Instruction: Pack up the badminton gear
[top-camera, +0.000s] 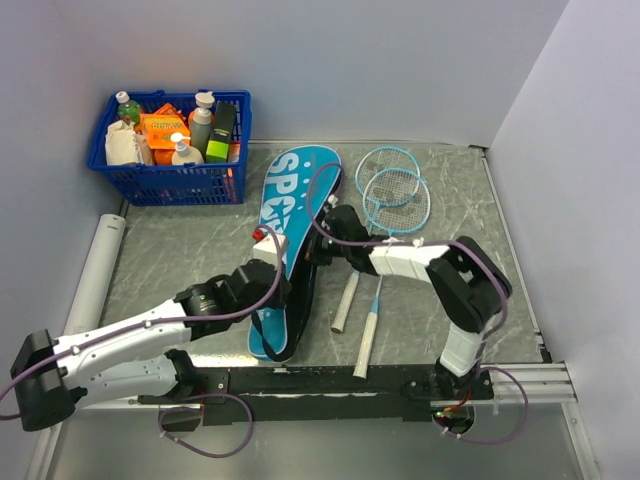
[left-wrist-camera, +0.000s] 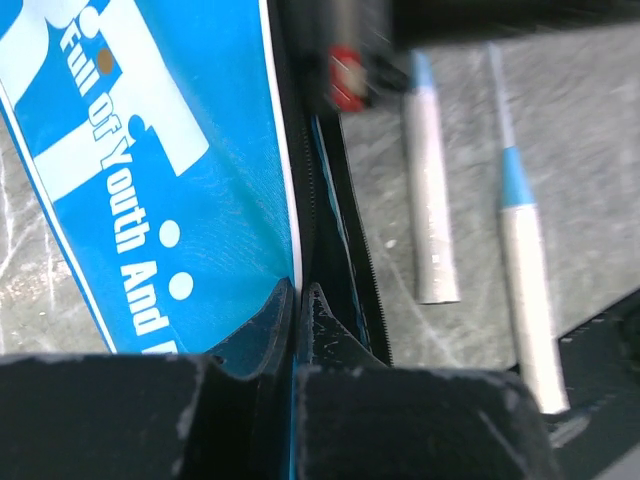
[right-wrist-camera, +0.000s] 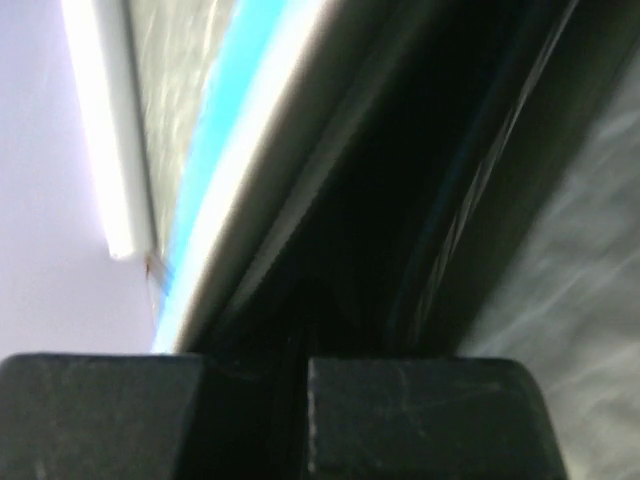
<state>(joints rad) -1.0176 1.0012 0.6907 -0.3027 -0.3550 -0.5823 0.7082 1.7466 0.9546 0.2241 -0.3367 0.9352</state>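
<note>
Bag-opening step, I judge: left tool (left-wrist-camera: 298, 300) and right tool (right-wrist-camera: 303, 310) are each clenched on the edge of the bag (top-camera: 295, 190) lying mid-tabletop (top-camera: 180, 250) — next, part that edge wide enough for the rackets (top-camera: 398, 200) just beside it.

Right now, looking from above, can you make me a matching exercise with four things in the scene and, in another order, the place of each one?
Things:
1. teal bag
2. rackets
3. blue basket
4. white tube

Places:
A. far left corner, full of bottles
B. just right of the teal bag, heads overlapping
C. along the left edge
D. in the middle, lying lengthwise

Pairs: 1-D, 2-B, 3-A, 4-C
</note>
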